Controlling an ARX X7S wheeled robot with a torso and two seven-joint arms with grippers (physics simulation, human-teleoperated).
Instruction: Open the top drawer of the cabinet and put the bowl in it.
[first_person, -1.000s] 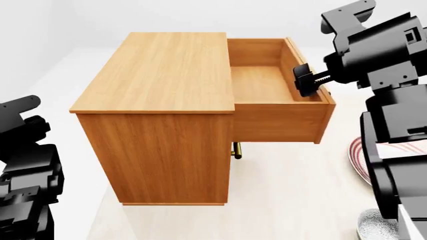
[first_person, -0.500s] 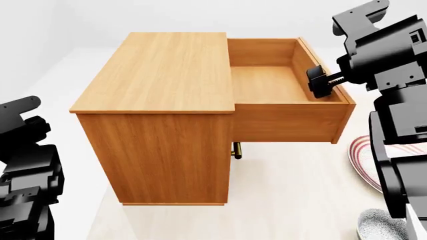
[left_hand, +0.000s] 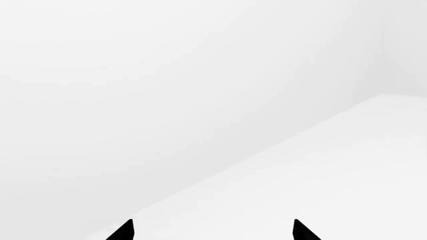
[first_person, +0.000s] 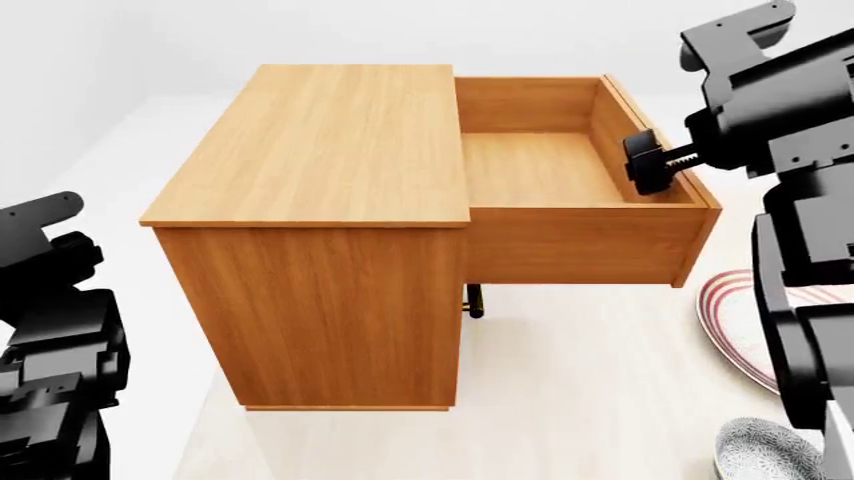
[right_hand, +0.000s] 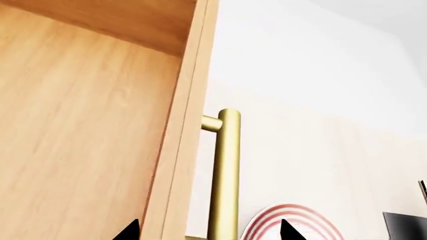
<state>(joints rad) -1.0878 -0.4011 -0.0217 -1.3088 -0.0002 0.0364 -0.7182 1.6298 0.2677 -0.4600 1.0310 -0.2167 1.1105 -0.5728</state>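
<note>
Head view: the top drawer (first_person: 547, 170) stands pulled well out of the cabinet (first_person: 320, 230), its inside bare wood. Your right gripper (first_person: 650, 165) sits at the drawer's front edge, one finger inside the box. In the right wrist view its two dark tips straddle the front panel and the brass bar handle (right_hand: 223, 175), tips apart with the handle between them – whether they actually press on it, you cannot tell from these frames.

The bowl (first_person: 763, 452) is on the floor at the lower right of the head view, grey speckled outside showing, partly cut off by the frame and by your right arm. It lies well apart from the drawer. Just beyond it lies the plate (first_person: 731, 315) with red rings, also on the floor, below the drawer front; its rings (right_hand: 287, 222) show in the right wrist view too.

Your left gripper (left_hand: 212, 232) faces only blank white floor and wall – tips spread apart, nothing between them. The left arm (first_person: 54, 330) hangs low beside the cabinet, clear of it
</note>
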